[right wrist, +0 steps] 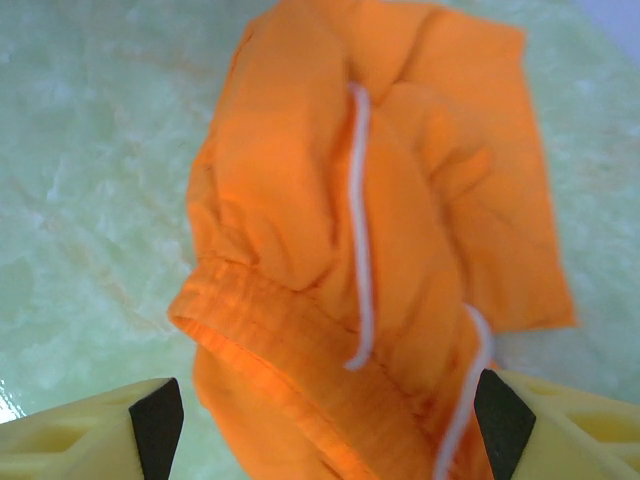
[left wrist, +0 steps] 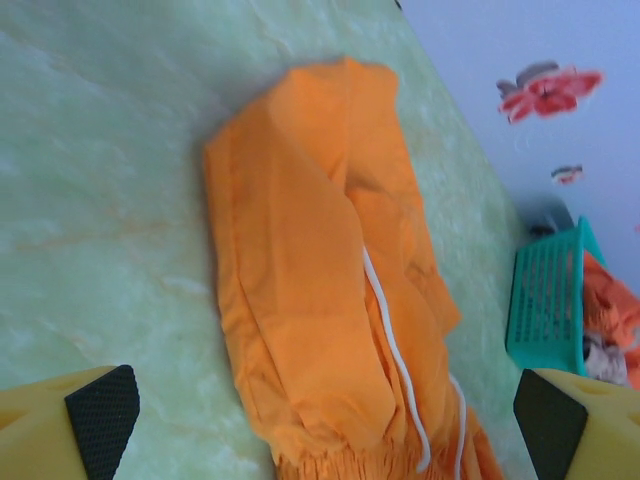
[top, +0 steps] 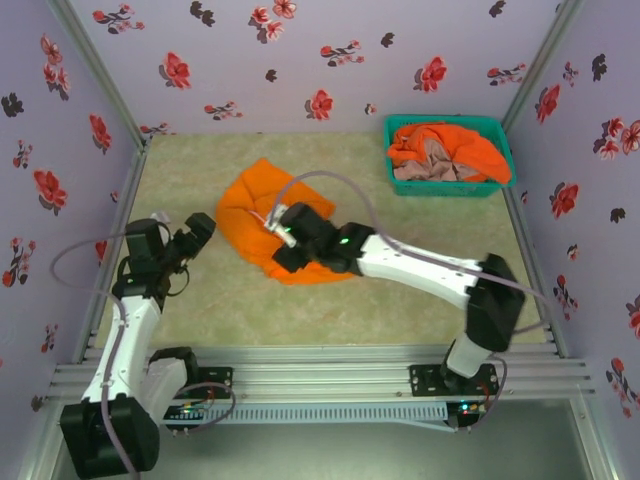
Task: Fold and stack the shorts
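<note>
One bright orange pair of shorts (top: pixel 245 205) lies crumpled in the middle of the table, its white drawstring (right wrist: pixel 358 230) trailing over the waistband. My right gripper (top: pixel 285 240) hovers over its near edge, open, with the elastic waistband (right wrist: pixel 300 350) lying between the spread pads (right wrist: pixel 158 425). In the right wrist view the right gripper (right wrist: pixel 330 425) grips nothing. My left gripper (top: pixel 197 232) stands open just left of the shorts (left wrist: pixel 310 300), and in the left wrist view the left gripper (left wrist: pixel 322 415) holds nothing. Another orange pair (top: pixel 450 145) and a pink-beige pair (top: pixel 430 170) lie bunched in the basket.
The teal mesh basket (top: pixel 440 121) stands at the back right corner, also seen as the basket (left wrist: pixel 548 300) in the left wrist view. Floral walls close in the table on three sides. Pale green tabletop (top: pixel 400 310) stretches along the front.
</note>
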Controlling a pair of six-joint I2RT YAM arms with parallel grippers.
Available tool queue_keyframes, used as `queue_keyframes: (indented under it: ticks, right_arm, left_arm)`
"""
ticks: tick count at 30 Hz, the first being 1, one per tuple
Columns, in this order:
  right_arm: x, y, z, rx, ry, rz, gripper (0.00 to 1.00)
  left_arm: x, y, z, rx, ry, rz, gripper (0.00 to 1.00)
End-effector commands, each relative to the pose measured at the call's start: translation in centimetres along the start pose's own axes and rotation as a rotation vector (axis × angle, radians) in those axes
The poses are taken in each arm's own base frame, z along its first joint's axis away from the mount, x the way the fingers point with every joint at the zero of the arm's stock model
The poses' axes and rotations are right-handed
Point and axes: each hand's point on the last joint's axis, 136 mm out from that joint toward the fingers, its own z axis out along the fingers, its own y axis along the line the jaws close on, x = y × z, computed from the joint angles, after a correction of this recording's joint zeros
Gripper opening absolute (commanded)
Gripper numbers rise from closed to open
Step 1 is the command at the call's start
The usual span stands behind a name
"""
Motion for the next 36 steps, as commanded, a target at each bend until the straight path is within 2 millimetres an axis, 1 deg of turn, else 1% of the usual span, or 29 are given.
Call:
queue_keyframes:
  ticks: [1,3,5,7,9,12,15,16,18,19,20,22,24,25,28,30,32,33,34,36]
  right_arm:
    - [0.6,2.5,2.8,0.029,0.080,-0.057,0.78]
    - [0.9,3.5,4.7,0.028,0.123,-0.073,0.77]
    - [1.6,4.3,6.5,0.033,0.170,-0.087,0.76]
    - [1.9,5.1,7.7,0.029,0.200,-0.094,0.76]
    - [2.7,5.0,9.0,0.066,0.232,-0.105,0.74]
    - [3.5,4.5,10.3,0.123,0.266,-0.108,0.65]
    - [3.8,3.4,11.0,0.201,0.280,-0.113,0.55]
    - [3.8,2.9,11.0,0.238,0.279,-0.111,0.50]
    - [4.1,2.1,11.1,0.272,0.289,-0.117,0.35]
    - [4.1,1.8,10.9,0.282,0.290,-0.109,0.28]
    - [3.9,1.4,10.6,0.286,0.283,-0.090,0.19]
    - [3.1,1.0,9.6,0.264,0.246,-0.037,0.08]
    - [1.6,0.2,7.8,0.245,0.182,0.019,0.03]
    - [0.9,-0.5,6.5,0.241,0.150,0.042,0.00]
    - [-1.2,-3.2,2.0,0.242,0.051,0.108,0.00]
    - [-2.0,-5.0,-1.3,0.239,-0.008,0.136,0.00]
    - [-1.9,-7.1,-4.5,0.244,-0.050,0.166,0.00]
    - [-1.4,-8.0,-5.6,0.252,-0.059,0.177,0.00]
    - [-0.8,-9.1,-6.8,0.269,-0.066,0.191,0.00]
    - [1.0,-11.0,-8.5,0.310,-0.062,0.218,0.00]
  left_arm:
    - [-2.4,-1.0,-1.1,0.032,-0.038,-0.031,0.99]
    - [-2.9,-0.6,-1.4,0.029,-0.042,-0.042,0.99]
    - [-2.8,-0.3,-1.5,0.027,-0.031,-0.044,0.99]
    - [-2.4,-0.2,-1.6,0.028,-0.021,-0.039,0.99]
    - [-2.2,0.0,-1.6,0.027,-0.019,-0.038,1.00]
    - [-1.9,0.3,-1.6,0.028,-0.020,-0.045,0.99]
    - [-1.7,0.6,-1.4,0.028,-0.019,-0.061,0.99]
    - [-1.6,0.6,-1.4,0.029,-0.020,-0.066,0.99]
    - [-1.6,0.6,-1.4,0.033,-0.023,-0.072,0.99]
    - [-1.6,0.7,-1.4,0.033,-0.023,-0.075,1.00]
    - [-1.6,0.7,-1.4,0.035,-0.026,-0.077,0.99]
    - [-1.6,0.5,-1.5,0.040,-0.029,-0.079,0.99]
    - [-1.6,0.4,-1.6,0.043,-0.030,-0.081,0.99]
    - [-1.6,0.4,-1.6,0.045,-0.031,-0.082,0.99]
    - [-1.5,0.2,-1.5,0.052,-0.027,-0.088,0.99]
    - [-1.4,0.0,-1.5,0.059,-0.023,-0.086,1.00]
    - [-1.1,-0.4,-1.3,0.070,-0.015,-0.085,0.99]
    - [-1.0,-0.5,-1.2,0.076,-0.011,-0.084,0.99]
    - [-0.8,-0.7,-1.0,0.083,-0.004,-0.088,0.99]
    - [-0.2,-1.3,-0.6,0.104,0.013,-0.089,0.99]
